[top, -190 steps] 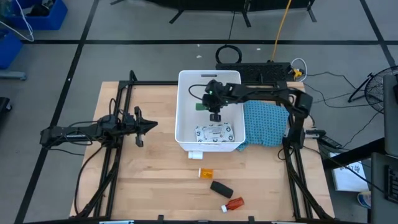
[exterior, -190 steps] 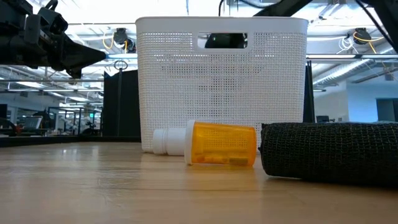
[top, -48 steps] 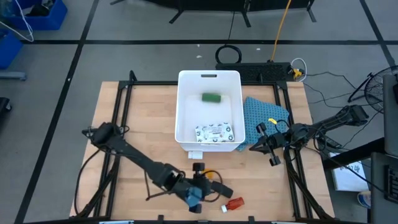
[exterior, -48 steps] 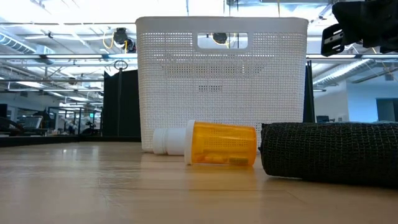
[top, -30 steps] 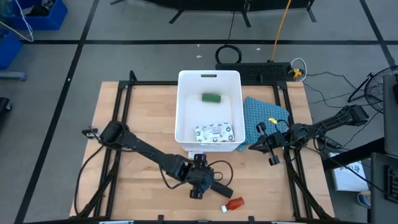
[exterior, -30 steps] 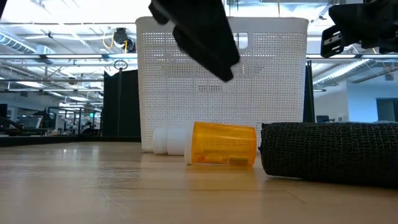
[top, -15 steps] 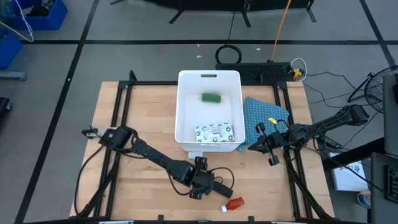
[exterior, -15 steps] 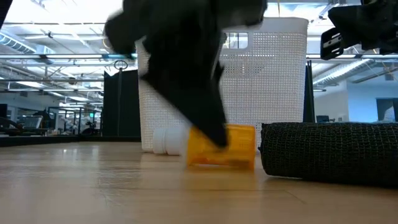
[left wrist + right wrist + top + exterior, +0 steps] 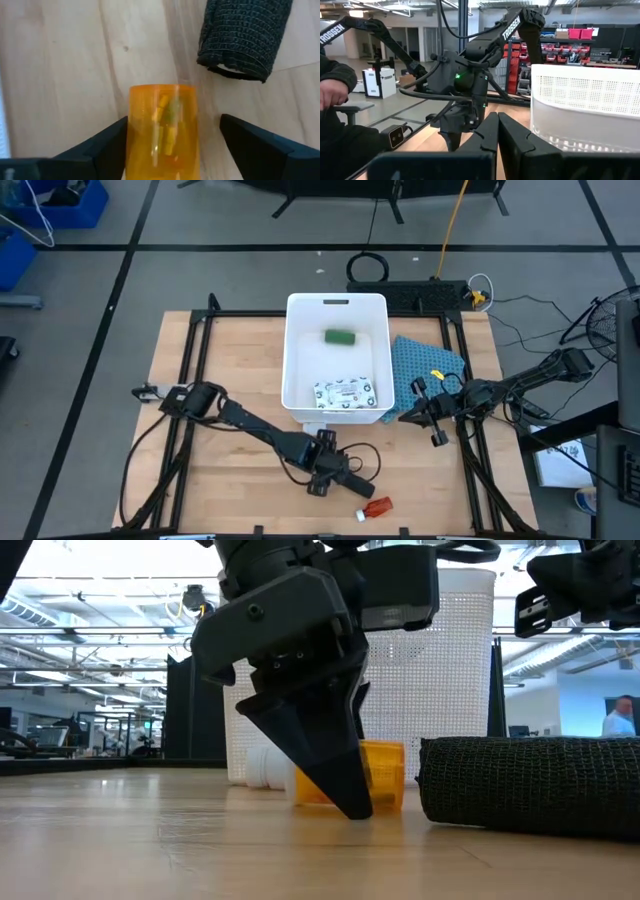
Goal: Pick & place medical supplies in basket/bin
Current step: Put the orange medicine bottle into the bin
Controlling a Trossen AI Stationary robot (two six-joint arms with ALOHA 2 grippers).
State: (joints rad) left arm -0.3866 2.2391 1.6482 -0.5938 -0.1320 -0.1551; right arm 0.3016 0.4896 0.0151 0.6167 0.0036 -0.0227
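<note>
The orange-and-white vial (image 9: 162,130) lies on its side on the wooden table, its white cap (image 9: 265,768) toward the left in the low view. My left gripper (image 9: 172,125) is open and down at the table, one finger on each side of the vial. The black block (image 9: 242,37) lies just beyond it, and the red white-capped bottle (image 9: 376,507) is near the front edge. The green block (image 9: 340,336) and the white printed packet (image 9: 344,394) lie inside the white bin (image 9: 290,360). My right gripper (image 9: 404,418) is shut, hovering right of the bin. My left gripper comes down at the vial from above, with its fingers along the vial's two long sides. One finger (image 9: 107,142) stands right against the orange side wall (image 9: 134,135); I cannot tell whether it touches. The other finger (image 9: 245,135) stands clear. The vial lies on the table.
A blue patterned cloth (image 9: 430,365) lies right of the bin, under my right arm. A small white piece (image 9: 314,429) sits at the bin's near wall. A person's hand and dark sleeve (image 9: 332,100) show beyond the table. Bare wood lies at the table's left.
My left gripper has come down from above the table to table height and now stands around the orange vial. It has also moved far across the table. My right arm has risen and moved from over the bin to its right side.
</note>
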